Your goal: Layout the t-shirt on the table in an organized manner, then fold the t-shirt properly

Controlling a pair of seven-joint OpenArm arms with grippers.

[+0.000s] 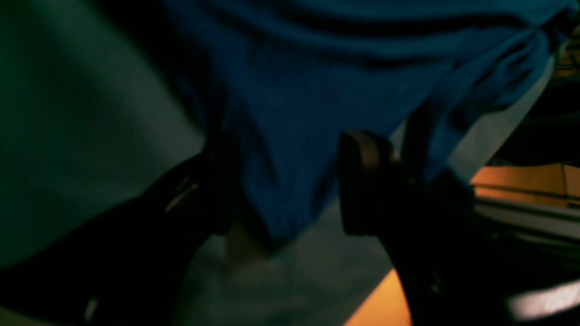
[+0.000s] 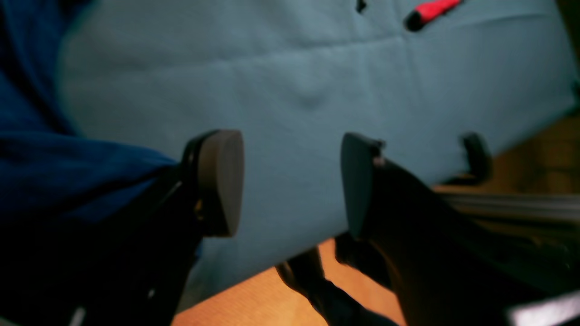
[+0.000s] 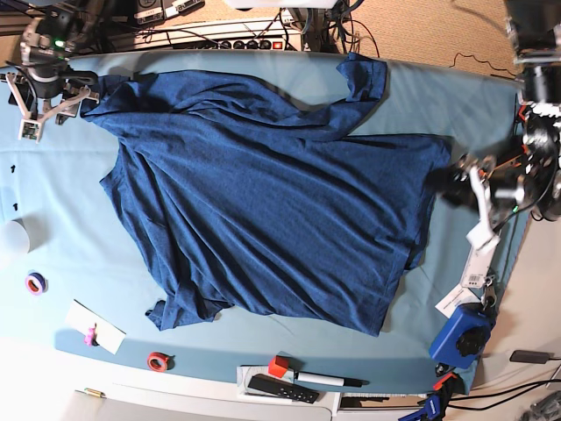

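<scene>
Left wrist view: dim and blurred. Left pincer [image 1: 290, 181] spread wide, with a corner of the shirt [image 1: 317, 90] lying on the table below, seen between the two fingers [image 1: 362, 181]. No pinch visible on the fabric; cloth lies below the gap, jaws apart. Teal worktop [image 1: 81, 136] behind and below, orange floor [image 1: 385, 303] showing past its edge.

Right wrist view: right pincer [image 2: 290, 181] spread wide, nothing between the fingers [image 2: 222, 181]. Bare worktop [image 2: 317, 90] in the gap. Shirt [image 2: 41, 167] bunched at the left of the frame, beside the left-hand finger; contact cannot be judged. Red-and-black object [image 2: 430, 11] lying far up on the cloth, too blurred to name.

Base view: shirt [image 3: 272, 193] lying spread over the middle of the worktop [image 3: 79, 219], wrinkled and skewed, one sleeve [image 3: 364, 79] reaching the far edge, a corner curled near the front [image 3: 180, 307]. Right pincer [image 3: 44, 101] at the frame's upper left, just beside the shirt's corner. Left pincer [image 3: 478, 189] at the frame's right, at the shirt's edge. Tape rolls [image 3: 35, 282], a marker [image 3: 320, 379], a red block [image 3: 279, 365] and a blue box [image 3: 460, 338] scattered along the near and right margins, apart from the shirt.
</scene>
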